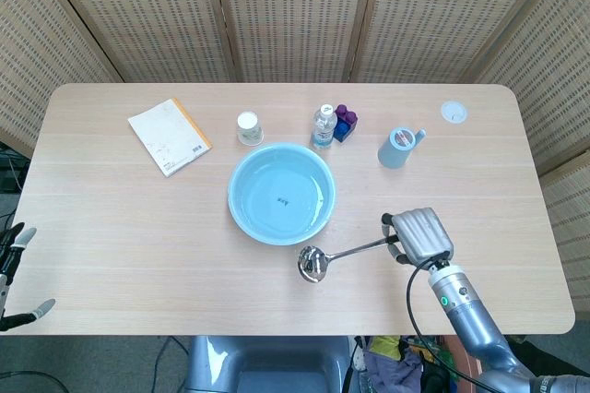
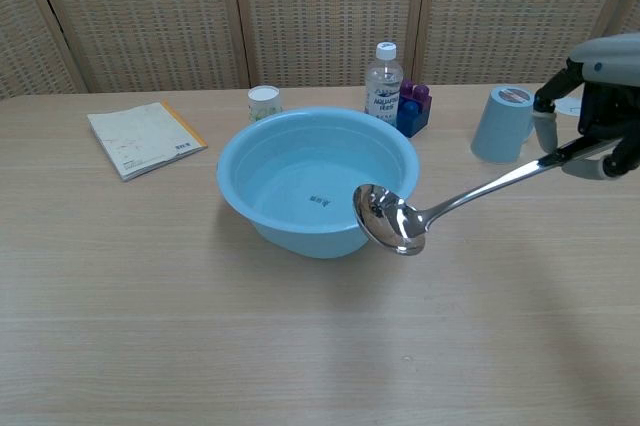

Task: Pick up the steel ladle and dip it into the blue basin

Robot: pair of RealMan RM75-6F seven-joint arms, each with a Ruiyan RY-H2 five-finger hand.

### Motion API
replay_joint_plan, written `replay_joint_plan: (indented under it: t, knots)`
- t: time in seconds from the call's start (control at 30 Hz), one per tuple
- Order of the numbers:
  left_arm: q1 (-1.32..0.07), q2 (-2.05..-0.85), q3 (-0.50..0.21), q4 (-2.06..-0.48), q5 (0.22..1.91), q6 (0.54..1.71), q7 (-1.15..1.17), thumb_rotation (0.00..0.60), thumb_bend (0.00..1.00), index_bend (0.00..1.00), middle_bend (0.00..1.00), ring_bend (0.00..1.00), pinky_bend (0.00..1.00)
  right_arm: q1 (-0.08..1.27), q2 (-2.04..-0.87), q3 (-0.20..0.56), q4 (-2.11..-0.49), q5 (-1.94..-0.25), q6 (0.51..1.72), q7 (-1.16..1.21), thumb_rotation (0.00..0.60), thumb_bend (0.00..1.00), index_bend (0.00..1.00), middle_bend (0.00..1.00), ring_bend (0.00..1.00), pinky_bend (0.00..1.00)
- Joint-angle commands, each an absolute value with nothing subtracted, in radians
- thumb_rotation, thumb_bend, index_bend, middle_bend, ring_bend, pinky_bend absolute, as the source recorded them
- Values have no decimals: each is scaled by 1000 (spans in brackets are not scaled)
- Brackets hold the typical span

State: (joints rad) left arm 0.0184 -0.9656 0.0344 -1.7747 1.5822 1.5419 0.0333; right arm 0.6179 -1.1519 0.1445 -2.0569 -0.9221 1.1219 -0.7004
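Now the right hand is gripping the thin handle of the steel ladle in its fingers, holding the shiny round bowl in the air just outside the blue basin's near rim. Bare pale wood tabletop is lying open around it. Only the left hand's fingertips are showing at the edge, so I cannot tell their state.

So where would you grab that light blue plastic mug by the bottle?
Probably around the body of the light blue plastic mug, coming from its left side. It stands upside down with bare table there, while its small handle sticks out to the right and looks too small to grip.
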Motion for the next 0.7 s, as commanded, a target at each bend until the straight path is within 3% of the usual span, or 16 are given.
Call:
replay_joint_plan:
  t: [0.03, 0.4, 0.7]
  knots:
    - [18, -976, 25, -1756, 1591, 1561, 39, 600, 0, 0, 0, 0, 0, 730, -1136, 237, -2092, -734, 1148, -824, 600, 862, 804, 971, 924, 1000]
    - [6, -993, 5, -1740, 1568, 1554, 30, 600, 0, 0, 0, 0, 0, 1079, -1301, 397, -1875, -224, 1272, -1117, 600, 862, 804, 971, 924, 1000]
    - [-4, -993, -5, -1763, 1540, 1536, 49, 600, 0, 0, 0, 0, 0, 1220, -1446, 388, -1688, -138, 1302, -1229, 600, 866, 804, 973, 925, 1000]
